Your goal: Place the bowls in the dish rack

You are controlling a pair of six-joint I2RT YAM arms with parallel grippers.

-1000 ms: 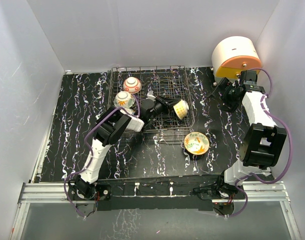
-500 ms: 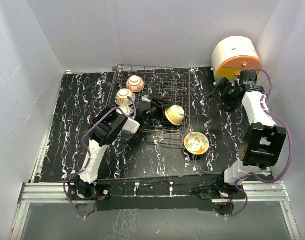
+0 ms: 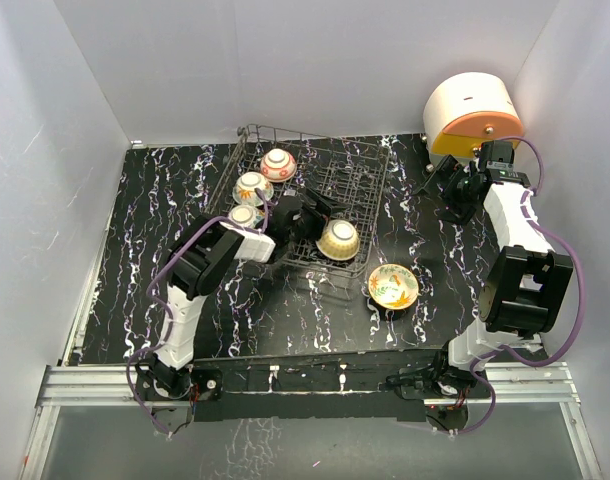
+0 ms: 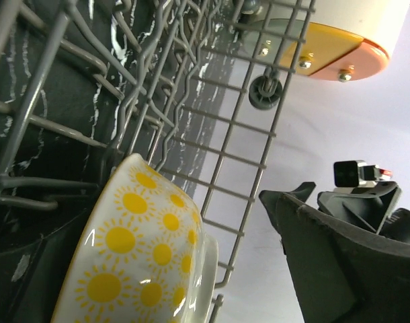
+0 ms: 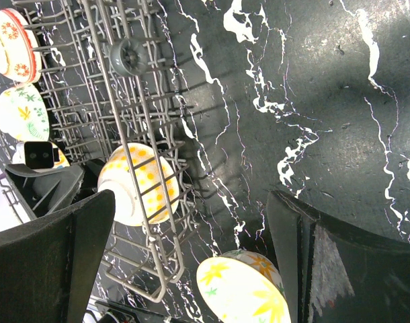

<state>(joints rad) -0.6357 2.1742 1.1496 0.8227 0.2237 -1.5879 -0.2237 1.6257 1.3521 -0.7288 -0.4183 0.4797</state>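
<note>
While your left gripper (image 3: 320, 218) hangs spread wide beside the yellow-dotted bowl (image 3: 338, 240) in the rack (image 3: 360, 185), a flowery bowl (image 3: 393, 286) sits on the table (image 3: 155, 220) at the rack's 5 o'clock; right gripper (image 5: 191, 195) gapes wide too.

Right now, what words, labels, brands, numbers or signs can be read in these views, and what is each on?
None: no word, label, brand, number or sign can be read in any view.
The sun-dotted bowl in the dish rack and the flowered bowl beside it carry painted patterns only.
The round drawer unit shows no lettering.
</note>
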